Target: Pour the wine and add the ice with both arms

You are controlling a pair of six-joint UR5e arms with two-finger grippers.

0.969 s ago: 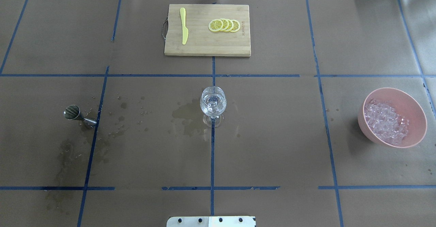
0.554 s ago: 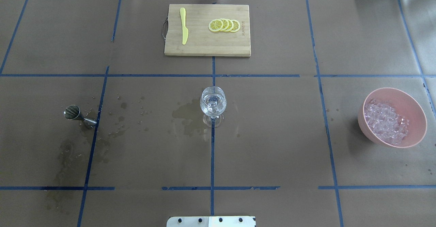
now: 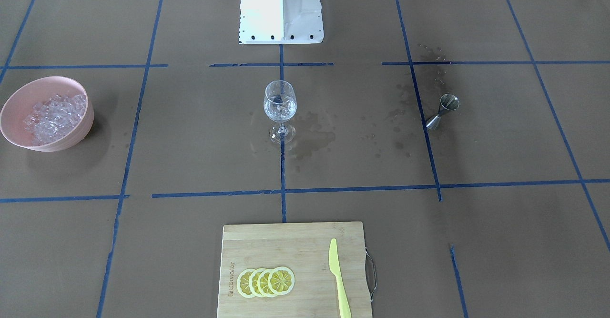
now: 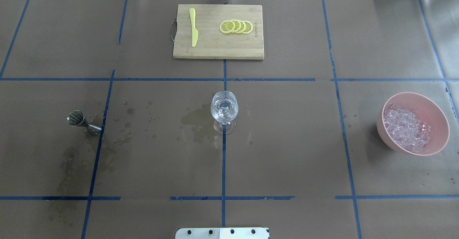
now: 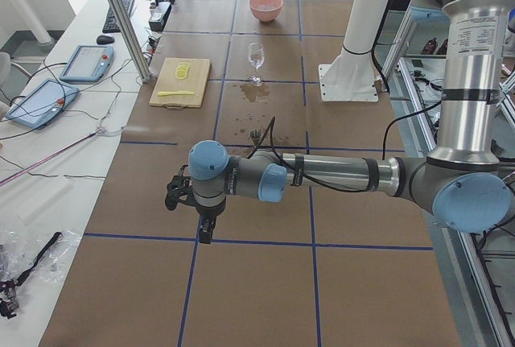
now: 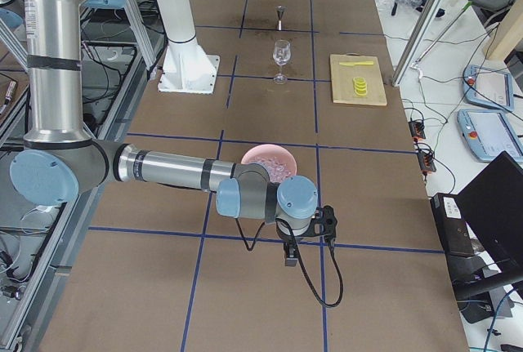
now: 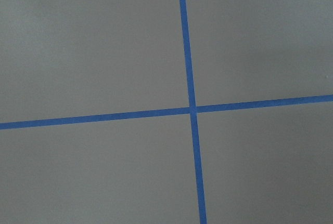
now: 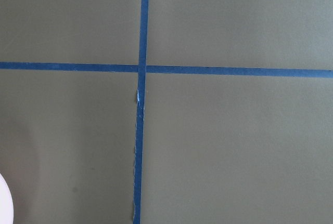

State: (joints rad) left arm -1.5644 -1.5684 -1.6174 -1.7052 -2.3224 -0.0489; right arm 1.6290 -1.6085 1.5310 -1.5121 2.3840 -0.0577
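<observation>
Left pincer (image 5: 177,192) and right pincer (image 6: 328,223) hang over the table (image 5: 257,299) (grip: cannot tell).

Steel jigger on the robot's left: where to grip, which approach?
Grip the jigger at its narrow waist, coming in level from the side, probably from the robot's left. It stands upright, two cones meeting tip to tip, so a pinch should seat at the neck.

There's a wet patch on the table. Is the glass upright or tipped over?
Upright: the glass stands on its foot, bowl above the stem, beside the wet patch.
</observation>
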